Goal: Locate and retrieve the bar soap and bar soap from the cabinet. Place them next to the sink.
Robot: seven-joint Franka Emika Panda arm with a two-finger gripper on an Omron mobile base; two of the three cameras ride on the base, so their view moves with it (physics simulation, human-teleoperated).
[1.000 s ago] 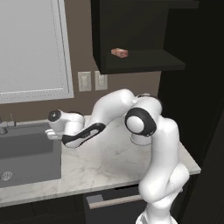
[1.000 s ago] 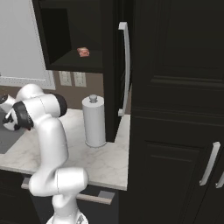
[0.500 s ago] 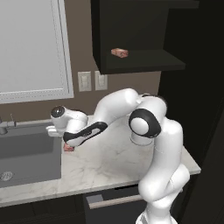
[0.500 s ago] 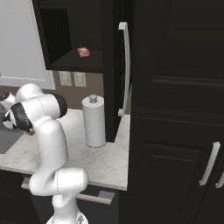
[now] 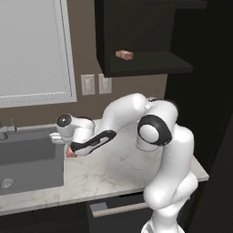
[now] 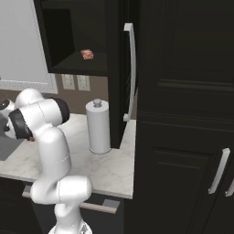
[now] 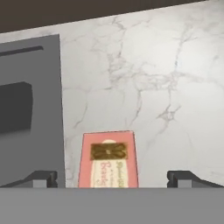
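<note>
One bar soap [image 7: 108,158] lies flat on the marble counter right beside the sink [image 7: 30,109], label up, and shows as a reddish patch [image 5: 70,153] under the hand. My gripper [image 7: 114,178] hovers low over it, open, its fingertips [image 7: 41,178] far wider apart than the bar and not touching it. From the left base view the gripper [image 5: 67,146] sits at the sink's [image 5: 27,159] right rim. The other bar soap [image 5: 124,54] rests on the shelf of the black cabinet [image 5: 150,63], also seen from the right as a small bar [image 6: 87,54].
A white paper-towel roll [image 6: 98,127] stands on the counter near the tall dark cabinet doors [image 6: 183,114]. Wall outlets [image 5: 95,84] sit below the cabinet. A drawer with a pale handle [image 5: 116,209] is under the counter.
The hand has shifted slightly right and down toward the counter by the sink. The reddish bar now shows beneath it on the marble. The bar on the shelf has not moved.
</note>
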